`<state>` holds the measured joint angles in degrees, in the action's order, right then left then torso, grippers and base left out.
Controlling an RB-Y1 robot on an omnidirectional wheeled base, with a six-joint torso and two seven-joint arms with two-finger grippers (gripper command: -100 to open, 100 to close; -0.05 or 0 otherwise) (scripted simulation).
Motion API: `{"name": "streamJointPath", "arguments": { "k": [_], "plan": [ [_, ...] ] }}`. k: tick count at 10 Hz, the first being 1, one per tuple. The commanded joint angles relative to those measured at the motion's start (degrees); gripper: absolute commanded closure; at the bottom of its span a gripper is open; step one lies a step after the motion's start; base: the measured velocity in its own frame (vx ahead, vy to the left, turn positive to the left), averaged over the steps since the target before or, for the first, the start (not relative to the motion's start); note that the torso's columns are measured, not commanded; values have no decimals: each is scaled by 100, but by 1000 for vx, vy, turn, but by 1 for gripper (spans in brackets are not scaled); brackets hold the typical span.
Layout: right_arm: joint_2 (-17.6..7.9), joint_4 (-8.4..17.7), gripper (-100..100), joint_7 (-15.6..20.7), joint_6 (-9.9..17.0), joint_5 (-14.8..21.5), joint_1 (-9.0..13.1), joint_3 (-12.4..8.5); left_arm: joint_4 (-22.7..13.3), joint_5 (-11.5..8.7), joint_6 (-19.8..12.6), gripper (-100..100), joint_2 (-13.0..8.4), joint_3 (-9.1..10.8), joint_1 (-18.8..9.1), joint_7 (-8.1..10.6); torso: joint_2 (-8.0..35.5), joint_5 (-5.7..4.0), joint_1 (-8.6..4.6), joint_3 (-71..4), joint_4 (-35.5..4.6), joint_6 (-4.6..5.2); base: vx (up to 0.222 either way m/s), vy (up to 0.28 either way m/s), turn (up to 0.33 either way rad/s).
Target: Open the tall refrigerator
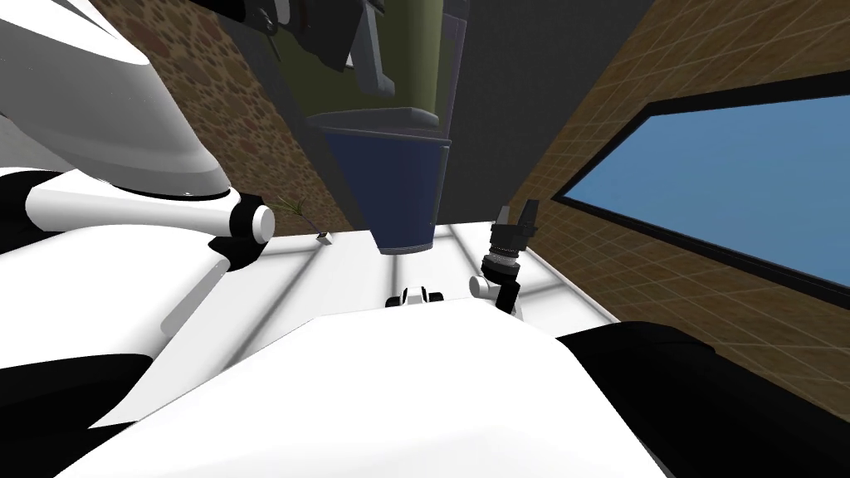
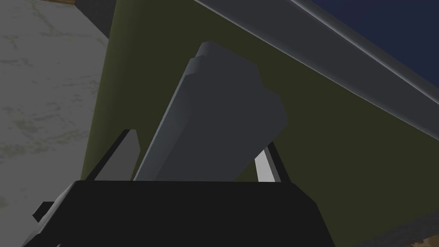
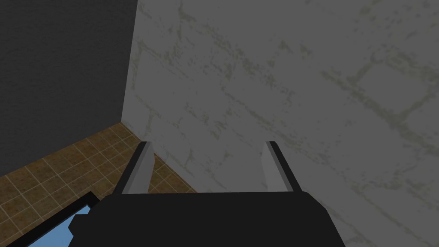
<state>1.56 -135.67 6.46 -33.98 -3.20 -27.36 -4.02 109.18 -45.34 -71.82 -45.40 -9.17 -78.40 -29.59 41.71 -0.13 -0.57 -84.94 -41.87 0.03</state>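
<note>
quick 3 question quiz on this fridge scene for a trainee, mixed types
1. Multiple choice: what lies between the fingers of the left gripper? A) a grey handle B) a mug C) a towel
2. True or false: the right gripper is shut on something.
3. Fill in: the door behind the handle is ____ in colour.

Key: 1 A; 2 false, its fingers stand open with nothing between them; 3 olive green.
</note>
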Motion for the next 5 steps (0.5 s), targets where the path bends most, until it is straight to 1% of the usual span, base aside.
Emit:
{"name": "streamJointPath", "arguments": {
  "k": [1,2,3,4,5],
  "plan": [
    [-1,-1,0,0,0,0,0,0,119,-259,22,100,95,30,-13,1,8,-2,23,3,-12,9,-34,276,-70],
    [-2,-1,0,0,0,0,0,-1,119,-259,22,100,95,30,-13,1,27,18,73,23,-12,9,-21,220,-67],
    [-1,0,0,0,0,0,0,-1,178,-388,33,100,142,45,-20,2,28,31,77,23,-9,-4,-75,222,-33],
    [-1,0,0,0,0,0,0,-1,178,-388,33,100,142,45,-20,2,38,33,88,31,-5,-4,-39,215,-33],
    [-1,0,0,0,0,0,0,-1,237,-517,44,100,189,60,-27,3,20,28,78,18,-5,-9,-24,250,-42]
  ]
}}
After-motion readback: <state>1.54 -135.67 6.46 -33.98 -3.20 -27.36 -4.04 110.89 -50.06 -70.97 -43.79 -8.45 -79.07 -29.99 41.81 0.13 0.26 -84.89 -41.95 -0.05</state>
